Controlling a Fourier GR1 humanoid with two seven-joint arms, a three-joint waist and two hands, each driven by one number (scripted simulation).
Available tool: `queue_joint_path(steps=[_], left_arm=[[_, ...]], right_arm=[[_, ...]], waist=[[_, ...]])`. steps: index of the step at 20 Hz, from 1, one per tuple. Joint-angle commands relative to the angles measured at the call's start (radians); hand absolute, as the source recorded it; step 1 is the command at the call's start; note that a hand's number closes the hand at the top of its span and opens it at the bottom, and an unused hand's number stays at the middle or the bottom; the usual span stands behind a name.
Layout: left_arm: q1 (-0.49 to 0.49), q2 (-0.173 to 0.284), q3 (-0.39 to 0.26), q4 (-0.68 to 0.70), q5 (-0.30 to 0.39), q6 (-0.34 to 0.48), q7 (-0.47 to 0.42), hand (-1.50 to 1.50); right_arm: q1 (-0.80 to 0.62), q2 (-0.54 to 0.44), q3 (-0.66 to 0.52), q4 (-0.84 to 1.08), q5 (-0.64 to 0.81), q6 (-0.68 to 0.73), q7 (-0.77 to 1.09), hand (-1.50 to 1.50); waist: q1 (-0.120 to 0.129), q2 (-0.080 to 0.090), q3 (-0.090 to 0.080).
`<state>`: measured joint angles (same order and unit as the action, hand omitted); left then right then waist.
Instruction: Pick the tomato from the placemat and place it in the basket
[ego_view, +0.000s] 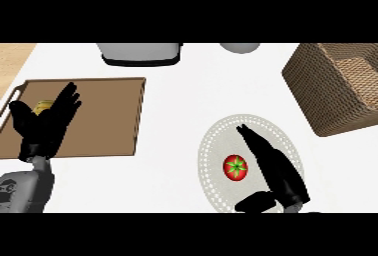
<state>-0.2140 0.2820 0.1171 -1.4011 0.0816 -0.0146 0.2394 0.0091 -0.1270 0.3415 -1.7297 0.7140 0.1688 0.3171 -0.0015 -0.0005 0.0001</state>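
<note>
Step in hand: approach, pre-grasp. Nothing picked yet.

Tomato (235, 167) sitting on the round pale placemat (221, 135), a little below its middle, green stem star facing up. Not lifted, not enclosed.

Right hand (272, 167) hovering just beside the tomato on its right flank, fingers (255, 140) stretched straight toward the mat's far edge, thumb (255, 202) splayed out below. Hand spread wide, holding nothing. Touching the fruit or just clear of it (hard to judge from straight above): cannot tell.

Left hand (46, 122) resting over the brown tray (103, 115) at the left, fingers up and relaxed, gripping nothing. Something yellowish (44, 104) peeking out behind it on the tray, too hidden to name.

Wicker basket (336, 87) sitting at the upper right, well apart from the mat, seemingly tilted, opening showing near the frame edge.

Next move, as judged: sliding the palm left onto the tomato, curling fingers and thumb round it, lifting, then carrying up and right over the basket rim before releasing. Round fruit likely rolling if nudged sideways first, so closing from both sides together looking safer.
</note>
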Motion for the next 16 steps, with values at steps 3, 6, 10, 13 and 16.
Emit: queue_joint_path(steps=[3, 6, 10, 13, 16], left_arm=[[-0.012, -0.004, 0.031, 0.109, -0.003, -0.05, -0.095, 0.0], [-0.021, -0.03, 0.016, 0.1, -0.041, -0.013, -0.075, 0.0], [0.07, 0.02, 0.058, -0.031, 0.012, -0.078, -0.031, 0.0], [-0.019, 0.004, 0.045, 0.011, -0.004, -0.046, 0.01, 0.0], [0.018, -0.011, 0.048, 0.011, -0.032, -0.039, -0.045, 0.0]], right_arm=[[-0.001, 0.021, 0.022, 0.08, 0.101, -0.054, -0.014, -1.5], [0.031, 0.008, 0.022, -0.01, 0.096, 0.02, 0.048, -1.5], [-0.083, 0.1, 0.028, 0.236, 0.171, -0.099, 0.01, -1.5], [-0.074, 0.0, 0.058, 0.183, 0.192, 0.006, -0.021, 1.5], [-0.041, 0.069, 0.102, 0.211, 0.254, -0.071, -0.011, 1.5]], waist=[[-0.001, 0.001, 0.0], [-0.002, 0.0, 0.0], [0.006, 0.001, 0.0], [0.001, 0.001, 0.0], [0.001, 0.0, 0.0]])
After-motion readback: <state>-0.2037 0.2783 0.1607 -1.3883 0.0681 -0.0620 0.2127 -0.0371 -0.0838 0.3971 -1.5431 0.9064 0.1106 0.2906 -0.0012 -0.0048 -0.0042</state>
